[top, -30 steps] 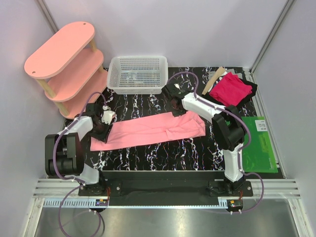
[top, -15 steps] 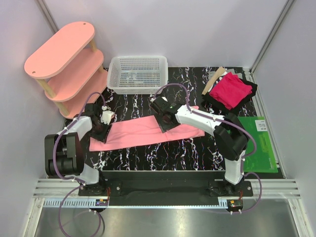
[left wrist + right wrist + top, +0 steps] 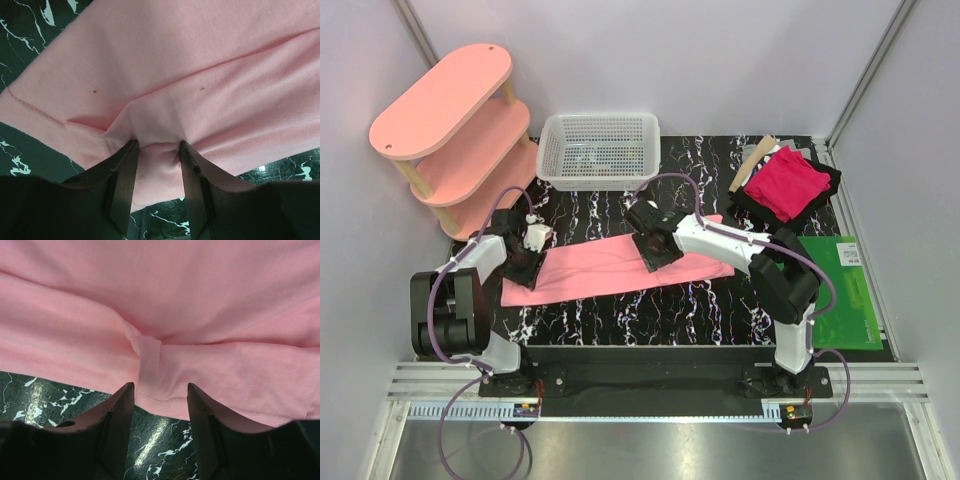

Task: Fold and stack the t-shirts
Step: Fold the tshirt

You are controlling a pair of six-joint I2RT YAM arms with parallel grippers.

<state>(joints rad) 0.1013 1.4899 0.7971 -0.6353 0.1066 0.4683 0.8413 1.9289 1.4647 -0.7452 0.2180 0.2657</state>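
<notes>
The soft salmon-pink cloth t-shirt (image 3: 595, 268) lies as a long flat strip across the middle of the black table with white marble lines (image 3: 620, 315). The deep magenta-red cloth t-shirt (image 3: 785, 183) sits in the far right corner, well apart from it.

The left gripper (image 3: 156, 147) is at the left end of the pink strip. Its two fingers are squeezed on a little bunch of the cloth, and wrinkles run out from that spot. The right gripper (image 3: 159, 390) is down on the middle of the strip. A sewn edge and a small pleat lie between its fingers, which look a bit apart. I cannot tell if they are pinching the cloth or not.

I think the step is folding the pink strip to make it shorter. To do it well, the left gripper should hold its end down so the strip does not slide. The right gripper should lay its edge straight over the cloth below, let go softly, and lift straight up so nothing gets dragged. The small pleat should be flattened, or the fold will be lumpy
</notes>
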